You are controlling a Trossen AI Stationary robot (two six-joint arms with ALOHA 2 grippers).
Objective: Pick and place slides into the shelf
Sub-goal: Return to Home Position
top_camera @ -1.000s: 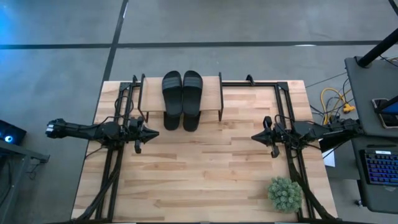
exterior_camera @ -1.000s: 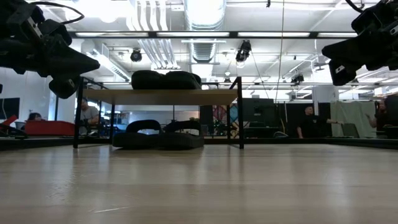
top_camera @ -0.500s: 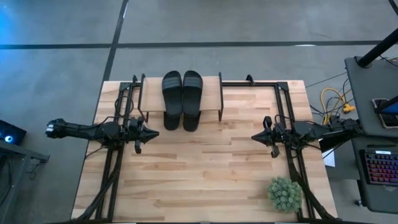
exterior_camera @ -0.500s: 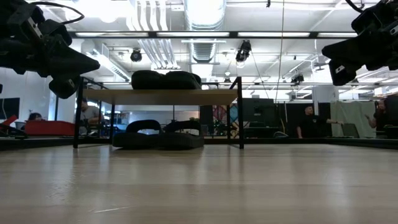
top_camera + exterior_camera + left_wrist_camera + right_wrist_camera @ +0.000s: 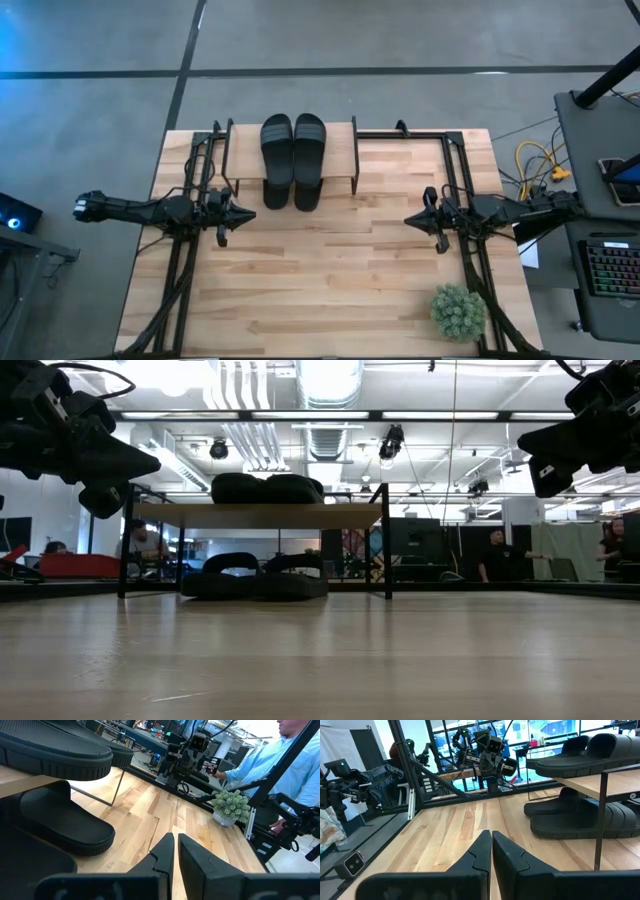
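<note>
Slides [image 5: 293,160] unmoved: black, wide-strapped, paired atop and under shelf [image 5: 342,150].

Right fingers [image 5: 478,855] together, 2 slides [image 5: 580,756] on shelf [image 5: 587,784], 2 beneath

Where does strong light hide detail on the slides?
Low view: ceiling lamps glare behind the shelf, so the slides are mere silhouettes. High view: even light, no glare on the table. Right wrist view: bright windows behind the slides.
</note>
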